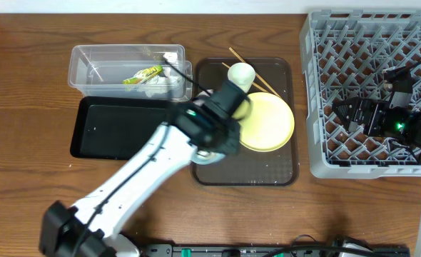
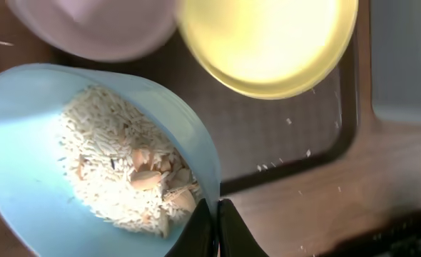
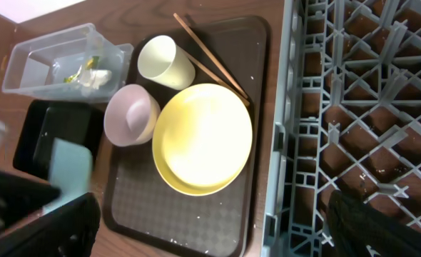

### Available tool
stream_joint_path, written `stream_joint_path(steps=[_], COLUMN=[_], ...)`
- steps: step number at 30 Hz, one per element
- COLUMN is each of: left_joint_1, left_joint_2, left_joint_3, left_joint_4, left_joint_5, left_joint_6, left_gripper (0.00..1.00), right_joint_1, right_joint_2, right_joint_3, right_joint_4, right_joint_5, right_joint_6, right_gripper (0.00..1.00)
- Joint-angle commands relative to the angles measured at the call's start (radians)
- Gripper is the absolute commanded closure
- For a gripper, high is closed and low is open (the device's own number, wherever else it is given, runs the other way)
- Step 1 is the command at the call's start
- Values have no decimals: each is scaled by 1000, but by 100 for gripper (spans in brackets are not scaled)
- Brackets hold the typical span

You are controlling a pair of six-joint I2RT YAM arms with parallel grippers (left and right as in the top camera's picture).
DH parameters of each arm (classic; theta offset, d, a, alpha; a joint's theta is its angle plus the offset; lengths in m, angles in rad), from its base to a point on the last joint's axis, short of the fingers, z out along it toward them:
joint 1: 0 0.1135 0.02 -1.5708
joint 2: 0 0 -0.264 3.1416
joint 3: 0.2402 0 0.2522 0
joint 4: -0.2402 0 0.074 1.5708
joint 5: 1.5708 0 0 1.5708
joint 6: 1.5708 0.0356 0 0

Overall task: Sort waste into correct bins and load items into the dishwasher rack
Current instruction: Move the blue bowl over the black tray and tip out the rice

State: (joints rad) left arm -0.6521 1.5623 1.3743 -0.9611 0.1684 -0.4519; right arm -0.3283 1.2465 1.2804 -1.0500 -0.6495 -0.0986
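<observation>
My left gripper (image 2: 215,208) is shut on the rim of the light blue bowl (image 2: 25,178), which holds whitish rice scraps (image 2: 110,160). It holds the bowl near the left edge of the brown tray; from overhead the arm (image 1: 205,146) hides it. The bowl also shows in the right wrist view (image 3: 68,168). The yellow plate (image 1: 271,123), white cup (image 1: 241,73), chopsticks (image 1: 262,81) and small white bowl (image 3: 130,114) sit on the brown tray. The wrapper (image 1: 143,74) and crumpled paper (image 1: 157,86) lie in the clear tub (image 1: 96,57). My right gripper (image 1: 347,114) is open over the rack (image 1: 367,43).
The black tray (image 1: 110,132) lies just in front of the clear tub, left of the brown serving tray (image 1: 246,171). Rice grains are scattered on the brown tray and on the wood by its front right corner (image 2: 307,153). The rack stands just off the tray's right side.
</observation>
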Motion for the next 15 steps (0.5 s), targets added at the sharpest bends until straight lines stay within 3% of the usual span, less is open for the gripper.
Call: stream_joint_path(steps=[1,7,15], left_joint_1=[131,432,785], left_joint_2=[-29,-26,50], left_joint_3=[16,10,4], left_joint_4=[-11,-3,6], left_joint_5=[79,227,639], left_joint_6=[103,282,509], left_gripper=[94,94,94], right_joint_1=[-11,-11,-11], right_joint_2=[-5,-5,-5], right_joint_3=[21,21,21], right_joint_4=[2,2,10], right_joint_5=[-2,-2,-2], right_joint_6=[-4,-4,-4], right_gripper=[1,1,1])
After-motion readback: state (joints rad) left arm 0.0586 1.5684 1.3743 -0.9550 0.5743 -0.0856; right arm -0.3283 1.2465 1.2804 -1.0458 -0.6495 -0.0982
